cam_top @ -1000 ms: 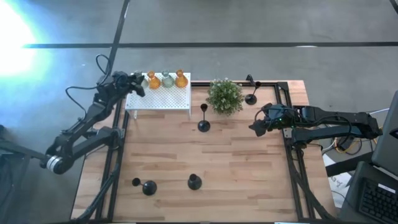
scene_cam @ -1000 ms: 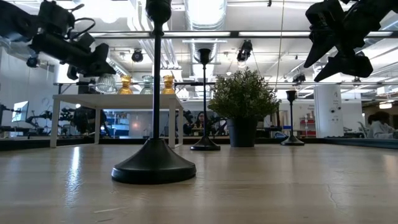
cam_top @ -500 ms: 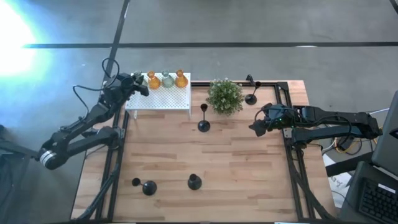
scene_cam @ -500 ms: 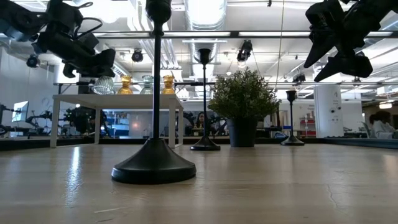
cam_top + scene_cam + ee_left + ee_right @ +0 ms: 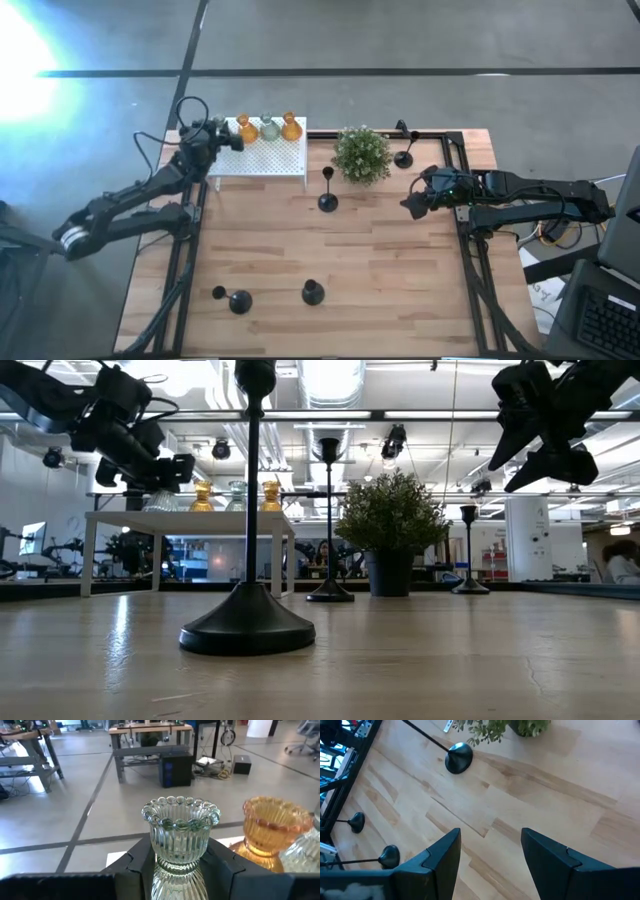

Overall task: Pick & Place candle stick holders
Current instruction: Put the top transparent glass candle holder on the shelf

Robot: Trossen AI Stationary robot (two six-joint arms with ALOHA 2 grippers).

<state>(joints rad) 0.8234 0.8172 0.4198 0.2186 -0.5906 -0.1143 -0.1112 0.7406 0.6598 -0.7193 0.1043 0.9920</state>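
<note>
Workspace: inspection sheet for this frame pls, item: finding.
Surface: wooden table, bare between items.
Job's things: clear glass holder between the left gripper's fingers; three glass holders on the white box; black holders standing on the table.
Clutter: potted plant.
Grippers: left gripper at the box's end, shut on the clear holder; right gripper open, empty, above the table's right side.
Cables: loops on the left arm.
Surroundings: lab benches, concrete floor.
</note>
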